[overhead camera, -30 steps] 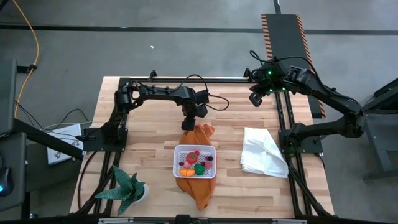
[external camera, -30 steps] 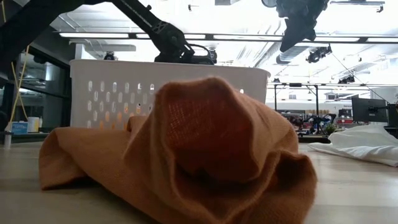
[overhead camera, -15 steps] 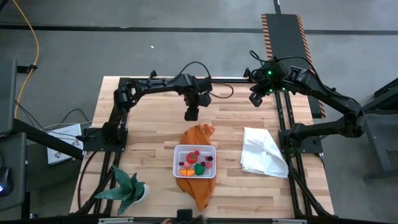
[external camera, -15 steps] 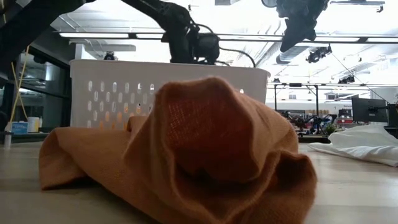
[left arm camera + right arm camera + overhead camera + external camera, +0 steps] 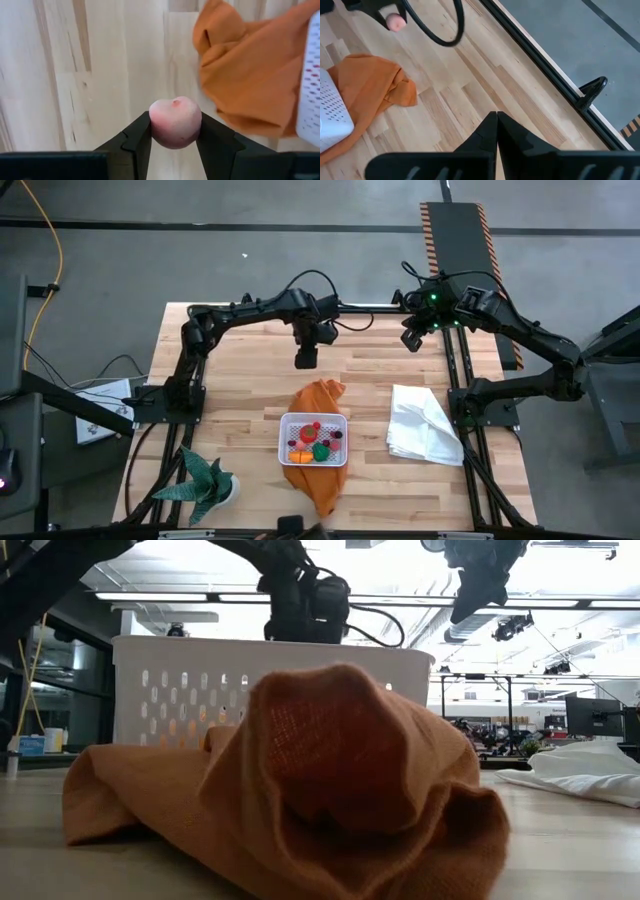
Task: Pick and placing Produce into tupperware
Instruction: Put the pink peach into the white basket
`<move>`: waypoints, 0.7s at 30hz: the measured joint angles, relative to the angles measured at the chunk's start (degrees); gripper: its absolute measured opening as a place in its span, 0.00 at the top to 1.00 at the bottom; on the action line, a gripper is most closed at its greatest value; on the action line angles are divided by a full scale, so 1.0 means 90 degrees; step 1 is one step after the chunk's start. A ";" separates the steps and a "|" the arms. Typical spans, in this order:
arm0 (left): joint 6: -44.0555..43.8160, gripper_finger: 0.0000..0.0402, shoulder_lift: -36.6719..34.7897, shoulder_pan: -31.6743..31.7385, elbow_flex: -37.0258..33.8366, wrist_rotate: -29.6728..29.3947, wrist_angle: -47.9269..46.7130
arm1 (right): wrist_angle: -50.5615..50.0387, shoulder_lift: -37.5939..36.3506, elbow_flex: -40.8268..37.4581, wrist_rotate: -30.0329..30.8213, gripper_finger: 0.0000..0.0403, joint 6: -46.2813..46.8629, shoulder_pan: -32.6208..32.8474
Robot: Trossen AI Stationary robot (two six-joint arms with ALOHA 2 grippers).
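A pink fruit (image 5: 175,122) is pinched between the two fingers of the left claw (image 5: 175,131), gripped on its sides so that its rounded top stays free for release. In the high view it is carried above the bare bench (image 5: 230,370), beyond the far edge of the tub (image 5: 283,430) and just past the orange cloth (image 5: 318,395); a carry toward the tub is the likely step in hand. The tub sits on that cloth, which spreads out from under it at both the near and far sides. Several pieces of produce (image 5: 313,444) are already inside it: red, orange, green and dark ones, all lying within its walls. From the bench-level view the cloth is bunched in front of the tub's perforated wall. To the right of the tub a white cloth (image 5: 424,425) lies crumpled, well apart. The right claw (image 5: 496,131) is pressed together and empty, parked over the bench's far right corner, away from the tub. A potted plant (image 5: 205,483) stands near the tub's left.
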 joint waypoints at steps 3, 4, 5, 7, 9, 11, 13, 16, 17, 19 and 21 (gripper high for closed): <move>0.0001 0.68 -0.0160 0.0000 0.0000 0.0005 -0.0090 | 0.0007 0.0000 0.0000 0.0002 1.00 0.0000 0.0000; 0.0002 0.68 -0.0221 0.0000 0.0000 0.0005 -0.0085 | 0.0009 0.0000 0.0000 0.0000 1.00 0.0002 -0.0001; 0.0007 0.68 -0.0289 0.0000 0.0000 0.0002 -0.0086 | 0.0011 0.0000 0.0000 0.0000 1.00 0.0002 -0.0002; 0.0033 0.68 -0.0432 0.0000 0.0000 -0.0017 -0.0094 | 0.0029 0.0000 0.0000 0.0000 1.00 0.0002 -0.0002; 0.0036 0.68 -0.0597 0.0013 0.0000 -0.0057 -0.0118 | 0.0045 0.0000 0.0000 0.0000 1.00 0.0005 -0.0002; 0.0036 0.68 -0.0774 0.0039 0.0000 -0.0058 -0.0141 | 0.0072 0.0000 0.0000 0.0000 1.00 0.0010 -0.0002; 0.0006 0.68 -0.0935 0.0044 0.0000 -0.0077 -0.0175 | 0.0123 0.0000 0.0000 0.0000 1.00 0.0010 -0.0002; -0.0023 0.68 -0.1190 0.0088 0.0000 -0.0096 -0.0312 | 0.0194 0.0000 0.0000 0.0000 1.00 0.0017 -0.0002; -0.0054 0.68 -0.1273 0.0085 0.0000 -0.0097 -0.0348 | 0.0220 0.0000 0.0000 0.0000 1.00 0.0020 -0.0002; -0.0085 0.68 -0.1430 0.0085 0.0000 -0.0100 -0.0492 | 0.0252 0.0000 0.0000 0.0000 1.00 0.0065 -0.0002; -0.0116 0.68 -0.1592 0.0085 0.0000 -0.0097 -0.0591 | 0.0283 0.0000 0.0000 0.0000 1.00 0.0128 -0.0002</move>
